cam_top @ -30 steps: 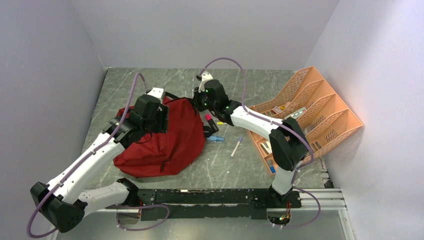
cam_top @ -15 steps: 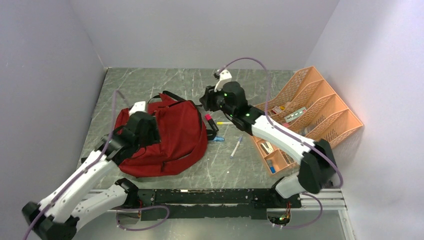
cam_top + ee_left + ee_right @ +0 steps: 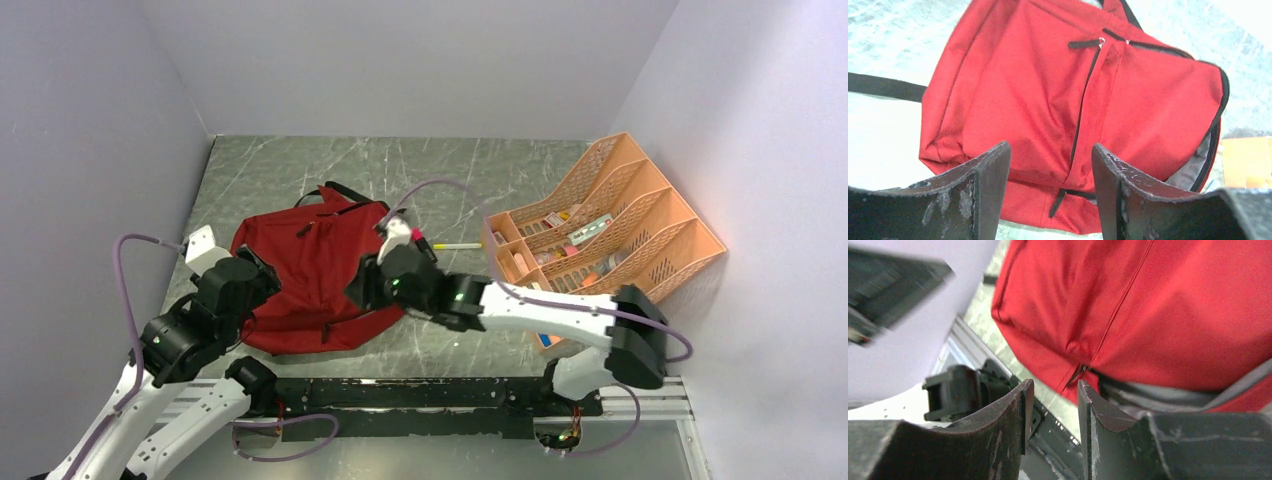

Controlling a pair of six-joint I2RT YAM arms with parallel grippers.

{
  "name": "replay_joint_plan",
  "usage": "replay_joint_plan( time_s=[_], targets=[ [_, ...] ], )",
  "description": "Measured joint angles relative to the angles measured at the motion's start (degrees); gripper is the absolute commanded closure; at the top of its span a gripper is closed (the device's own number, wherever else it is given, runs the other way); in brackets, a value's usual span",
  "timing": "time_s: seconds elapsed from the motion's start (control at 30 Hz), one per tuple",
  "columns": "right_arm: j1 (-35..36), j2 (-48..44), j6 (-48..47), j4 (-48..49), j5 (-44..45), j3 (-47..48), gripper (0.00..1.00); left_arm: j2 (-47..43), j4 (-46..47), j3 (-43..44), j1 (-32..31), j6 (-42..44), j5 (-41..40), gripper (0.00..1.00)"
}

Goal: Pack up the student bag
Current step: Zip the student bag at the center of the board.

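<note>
The student bag (image 3: 310, 265) is a dark red backpack lying flat left of centre on the table, black handle toward the back. In the left wrist view the bag (image 3: 1073, 90) fills the frame, its zip line running down the middle and grey lining showing at its right edge. My left gripper (image 3: 258, 280) hovers off the bag's left near side, open and empty (image 3: 1050, 160). My right gripper (image 3: 362, 290) hovers high at the bag's near right edge, open with nothing between its fingers (image 3: 1054, 390). The red fabric (image 3: 1148, 305) and grey lining (image 3: 1158, 397) lie just beyond it.
An orange desk organiser (image 3: 640, 215) holding small stationery stands at the right. A pink marker (image 3: 418, 237) and a yellow pen (image 3: 458, 244) lie behind the right arm. A blue item (image 3: 541, 340) lies by the organiser's near corner. The black base rail (image 3: 420, 392) runs along the near edge.
Both arms have drawn back toward the near edge. The right gripper went from shut at the bag's far right to open at its near right. The bag has settled flatter.
</note>
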Motion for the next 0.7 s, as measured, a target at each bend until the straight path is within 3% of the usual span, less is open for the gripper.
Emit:
replay_joint_plan(
  time_s=[0.27,0.53,0.7],
  targets=[
    [11.74,19.04,10.71,-2.69,3.72,5.99,0.56,-1.99,0.0,1.25,0.02,2.69,-2.19,0.35],
    [13.2,30.88,16.15,-4.13,5.6,10.58,0.55,-3.89,0.66,1.18,0.02,4.76,-2.12,0.35],
    [13.22,33.7,17.64,-4.48,7.19,12.59,0.55,-4.79,1.29,1.05,0.02,5.77,-1.79,0.35]
  ],
)
